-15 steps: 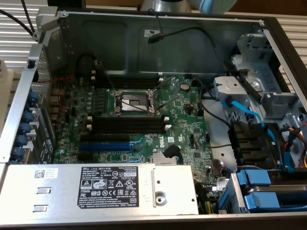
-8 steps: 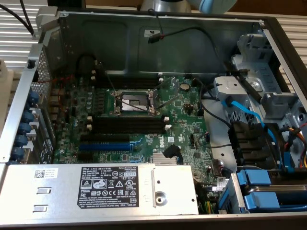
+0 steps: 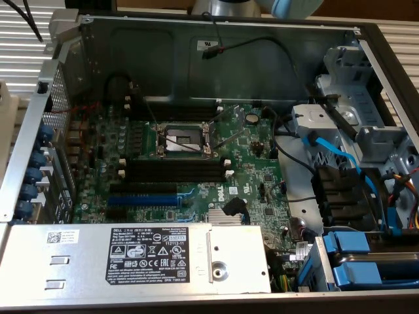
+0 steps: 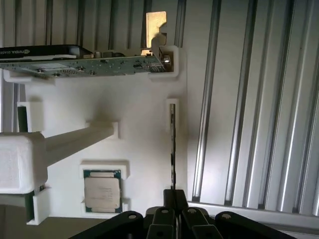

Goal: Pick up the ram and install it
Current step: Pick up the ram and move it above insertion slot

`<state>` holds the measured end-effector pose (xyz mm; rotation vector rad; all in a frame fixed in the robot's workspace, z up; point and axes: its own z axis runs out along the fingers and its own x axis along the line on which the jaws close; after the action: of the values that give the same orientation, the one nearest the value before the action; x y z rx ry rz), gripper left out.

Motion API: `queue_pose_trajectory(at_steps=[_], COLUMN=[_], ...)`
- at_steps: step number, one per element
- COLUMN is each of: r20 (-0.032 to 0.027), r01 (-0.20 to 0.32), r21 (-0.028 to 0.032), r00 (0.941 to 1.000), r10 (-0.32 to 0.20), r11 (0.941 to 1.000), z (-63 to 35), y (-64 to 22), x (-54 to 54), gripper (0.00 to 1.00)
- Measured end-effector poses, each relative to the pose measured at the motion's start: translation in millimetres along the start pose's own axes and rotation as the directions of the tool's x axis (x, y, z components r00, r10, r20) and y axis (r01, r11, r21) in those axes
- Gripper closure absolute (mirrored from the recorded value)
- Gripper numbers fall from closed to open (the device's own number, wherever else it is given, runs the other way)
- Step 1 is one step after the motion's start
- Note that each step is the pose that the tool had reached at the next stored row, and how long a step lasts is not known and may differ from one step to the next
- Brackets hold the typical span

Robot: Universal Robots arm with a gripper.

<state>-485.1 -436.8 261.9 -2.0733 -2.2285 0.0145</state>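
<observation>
The ram (image 4: 172, 144) hangs on edge above a slot of a white holder (image 4: 144, 154), seen edge-on as a thin dark line. My gripper (image 4: 173, 199) sits at its near end, with the dark fingers (image 4: 164, 216) drawn together around the stick. In the exterior view the open computer case shows the green motherboard (image 3: 249, 163) with long black slots (image 3: 173, 171) with white end clips and a blue slot (image 3: 141, 196). A pale part of the arm (image 3: 291, 6) shows at the top edge of the exterior view, behind the case.
The white holder carries a graphics card (image 4: 84, 64) and a processor chip (image 4: 102, 191). Ribbed metal tabletop (image 4: 249, 99) lies beside it. In the case are the processor socket (image 3: 183, 139), a grey power supply (image 3: 131, 258), blue cables (image 3: 334, 157) and drive bays (image 3: 366, 261).
</observation>
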Motion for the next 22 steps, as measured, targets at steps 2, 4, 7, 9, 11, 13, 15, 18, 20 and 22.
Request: queue_pose_trajectory(at_steps=[2,4,7,9,11,13,15,18,20,22], r20=[0.0,-0.0001,-0.0001,0.0,-0.0001,0.0,0.0001,0.0007,0.001,0.0013], r01=[0.0,0.0,0.0,0.0,0.0,0.0,0.0,0.0,0.0,0.0], r21=[0.0,-0.0002,-0.0001,0.0,-0.0002,-0.0001,0.0,0.0001,-0.0001,0.0], r00=[1.0,1.0,1.0,1.0,1.0,1.0,1.0,1.0,1.0,1.0], r10=[0.0,0.0,0.0,0.0,0.0,0.0,0.0,0.0,0.0,0.0], r11=[1.0,1.0,1.0,1.0,1.0,1.0,1.0,1.0,1.0,1.0], z=[-8.1,-14.2,-23.3,-31.2,-40.1,-48.6,-57.5,-71.0,-80.2,-89.2], y=[-0.6,-1.1,-1.8,-2.3,-2.9,-3.6,-4.3,-5.3,-5.9,-6.6], x=[0.6,1.0,1.6,2.1,2.6,3.2,3.8,4.6,5.2,5.8], gripper=[0.88,0.88,0.88,0.88,0.88,0.88,0.88,0.88,0.88,0.88])
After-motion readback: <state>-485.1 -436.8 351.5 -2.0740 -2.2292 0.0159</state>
